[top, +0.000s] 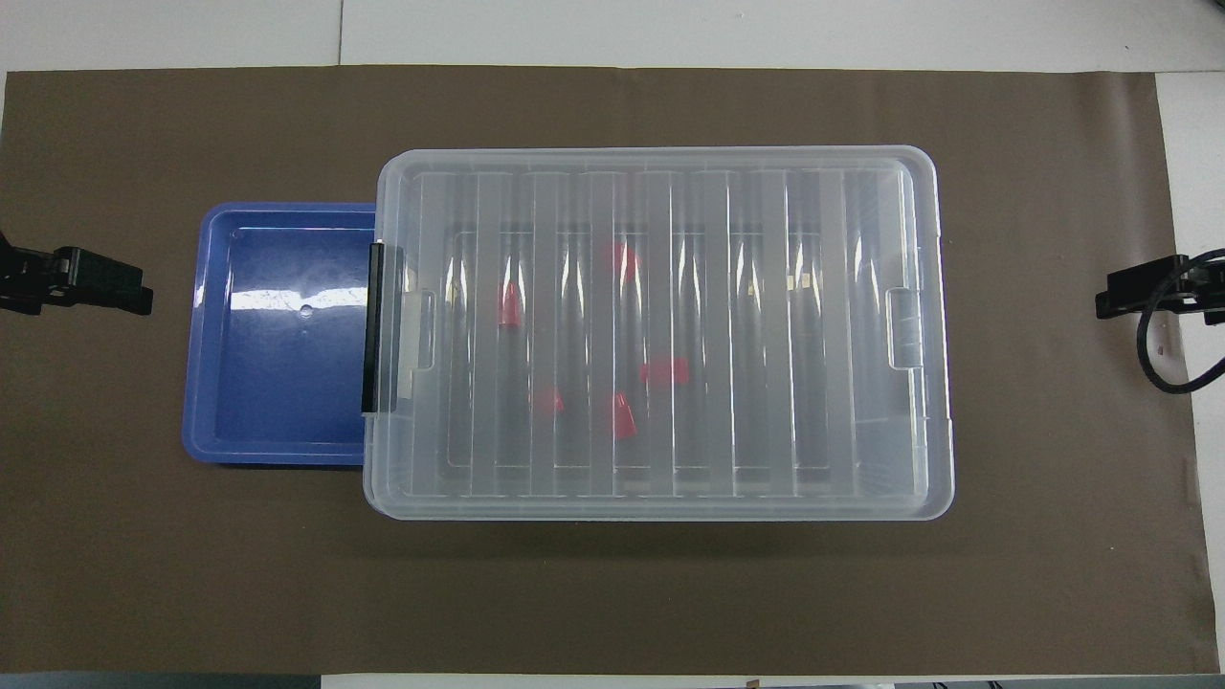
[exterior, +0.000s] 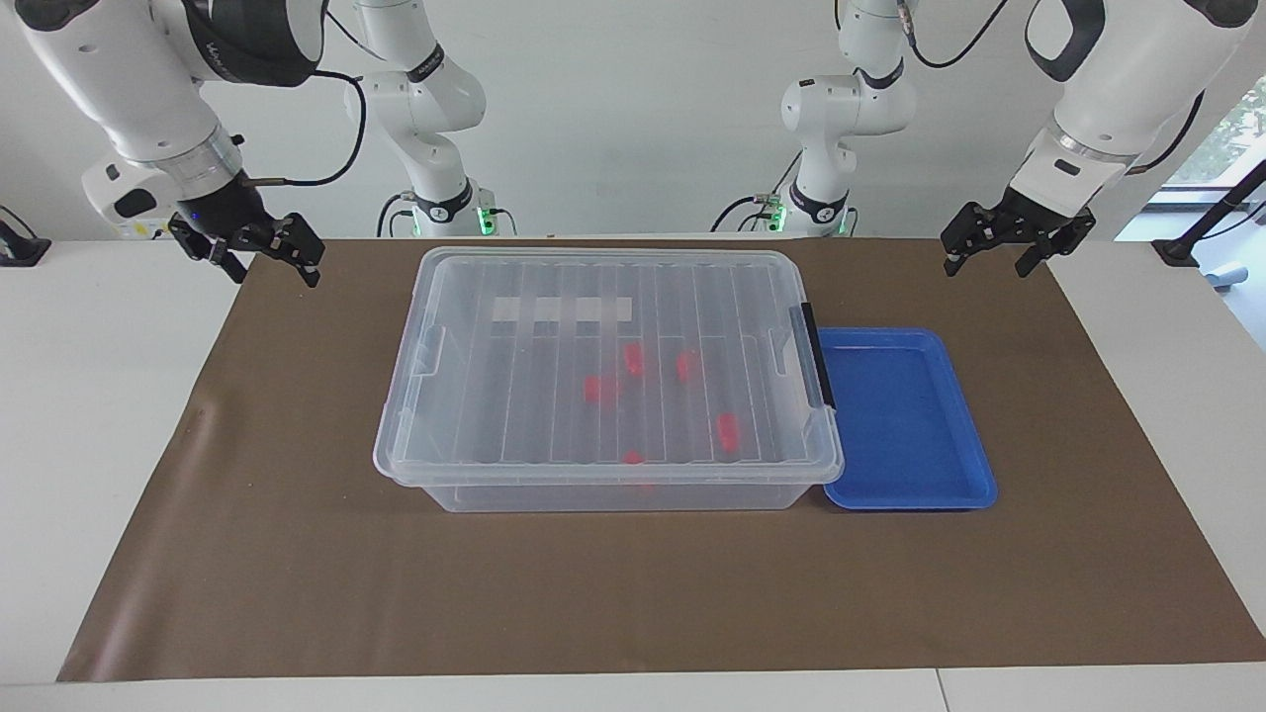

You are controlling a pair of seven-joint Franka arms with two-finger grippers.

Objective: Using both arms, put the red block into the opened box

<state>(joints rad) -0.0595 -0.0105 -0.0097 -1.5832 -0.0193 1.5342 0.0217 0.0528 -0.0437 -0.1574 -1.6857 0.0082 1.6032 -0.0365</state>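
A large clear plastic storage box (exterior: pixel 608 376) with a ribbed clear lid sits shut at the middle of the brown-papered counter (exterior: pixel 297 554), its black latch (exterior: pixel 817 354) turned toward a shallow blue plastic tray (exterior: pixel 905 420) that lies touching it at the left arm's end. Five small bright red plastic blocks (exterior: pixel 728 431) show as soft smears through the lid, already lying on the box's floor; none lies outside it, and the tray holds nothing. Both arms hang clear of the box. The left gripper (exterior: pixel 1019 237) is raised over the counter past the tray from the box, fingers spread wide and holding nothing; the right gripper (exterior: pixel 259 247) hovers off the box's unlatched end, fingers likewise wide and empty.

The blocks look light, rigid and smooth, small enough to be pinched across their flat sides, though likely to skid on slick plastic. The lid looks the harder thing to handle: broad, thin and flexible, so it would probably bow if raised at one end, which argues for a grip at both short ends, by the latch and by the moulded tab (exterior: pixel 431 354).

The ribs blur each block's shape and lie, and one near the box's edge farthest from the robots is half lost under the rim. In the overhead view only the grippers' tips show at the picture's edges.
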